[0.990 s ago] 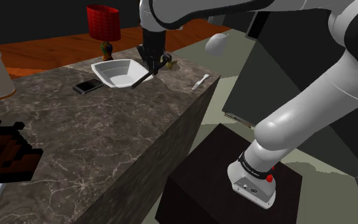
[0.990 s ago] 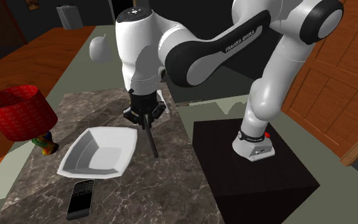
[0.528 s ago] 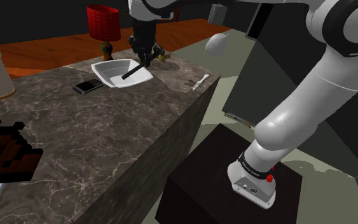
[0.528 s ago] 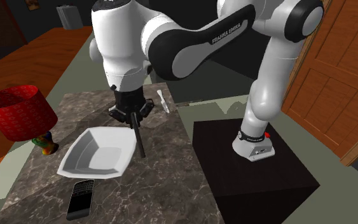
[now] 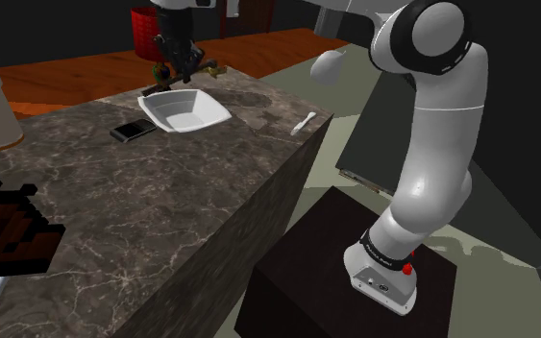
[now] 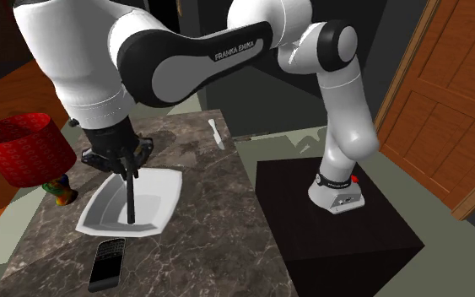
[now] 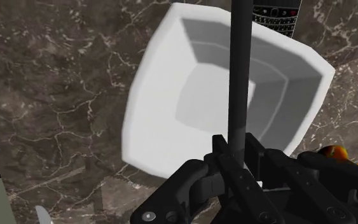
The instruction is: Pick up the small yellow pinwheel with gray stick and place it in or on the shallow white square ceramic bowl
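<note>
Shallow white square bowl (image 6: 109, 199) (image 5: 222, 115) (image 7: 139, 108), set on a dark veined marble counter (image 6: 218, 245) (image 5: 162, 211) (image 7: 56, 76). All-black two-finger gripper (image 6: 122, 160) (image 5: 180, 60) (image 7: 234, 149) straight above the bowl, fingers closed tight on the head end of a small pinwheel (image 6: 130, 198) (image 7: 240, 70). Dark grey stick roughly level, reaching from the fingers out above the bowl toward the phone side, tip not inside the bowl. Yellow-orange head (image 7: 333, 153) (image 5: 212, 69) just beside the fingers, above the bowl's rim. Flat black keypad phone (image 6: 107, 261) (image 5: 132, 129) (image 7: 274, 16) on the counter just beside one corner of the bowl. Red-shaded table lamp (image 6: 24, 148) (image 5: 143, 24) near the bowl, on the side away from the stand. Small white utensil (image 6: 215, 131) (image 5: 303, 122) on the counter well apart from the bowl, close to the counter's edge. Dark box stand (image 6: 345, 232) (image 5: 345, 288) off the counter, well apart from the bowl.
</note>
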You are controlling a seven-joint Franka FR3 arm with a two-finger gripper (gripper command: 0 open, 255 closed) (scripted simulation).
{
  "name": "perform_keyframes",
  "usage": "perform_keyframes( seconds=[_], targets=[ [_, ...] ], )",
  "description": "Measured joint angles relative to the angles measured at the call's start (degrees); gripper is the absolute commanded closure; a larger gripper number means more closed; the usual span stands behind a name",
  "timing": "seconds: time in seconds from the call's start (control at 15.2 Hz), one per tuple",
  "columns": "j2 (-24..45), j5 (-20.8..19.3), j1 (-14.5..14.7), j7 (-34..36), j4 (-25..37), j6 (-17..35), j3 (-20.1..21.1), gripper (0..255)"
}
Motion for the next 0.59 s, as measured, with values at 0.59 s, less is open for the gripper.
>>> perform_keyframes(
  seconds=[0.59],
  targets=[
    [2.97,-1.77,0.68,1.39,-1.52,3.63,-0.89,255]
  ],
)
